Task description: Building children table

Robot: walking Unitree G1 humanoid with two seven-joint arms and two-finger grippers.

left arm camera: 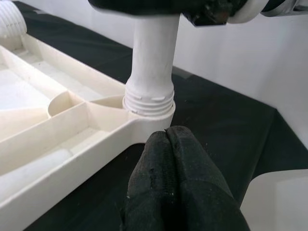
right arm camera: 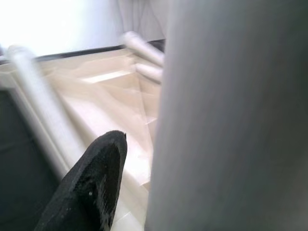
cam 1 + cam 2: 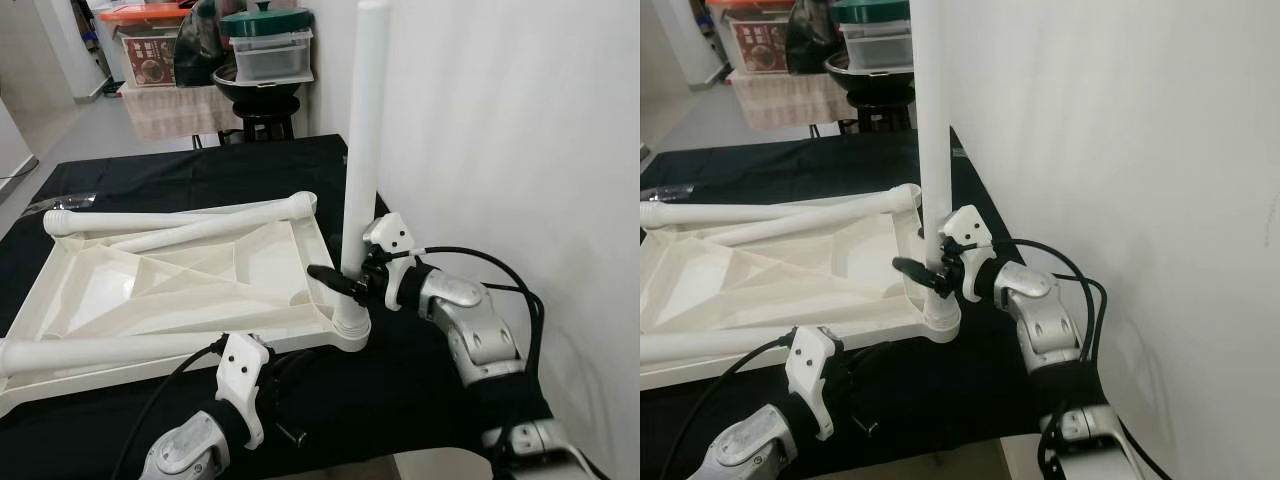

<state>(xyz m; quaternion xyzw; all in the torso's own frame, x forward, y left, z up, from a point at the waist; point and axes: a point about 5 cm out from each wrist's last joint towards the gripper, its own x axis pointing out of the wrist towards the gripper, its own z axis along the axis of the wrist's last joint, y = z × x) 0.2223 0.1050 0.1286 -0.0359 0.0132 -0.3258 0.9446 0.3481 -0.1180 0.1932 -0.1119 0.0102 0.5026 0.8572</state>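
The white plastic table top (image 3: 170,285) lies upside down on a black cloth. One long white leg (image 3: 362,150) stands upright in the corner socket (image 1: 149,103) nearest the wall. My right gripper (image 3: 345,280) is open around that leg just above the socket; in the right wrist view one black finger (image 2: 91,187) lies beside the leg (image 2: 231,115). My left gripper (image 1: 166,132) is shut with nothing in it, its tips just in front of the socket's base. Two loose legs (image 3: 180,215) rest across the far edge. Another leg (image 3: 100,350) lies along the near edge.
A white wall (image 3: 520,150) rises close on the right. Behind the black surface stands a dark stool with a bowl and stacked containers (image 3: 265,60). A small dark part (image 3: 290,435) lies on the cloth near the front edge. Crumpled clear plastic (image 3: 70,200) sits far left.
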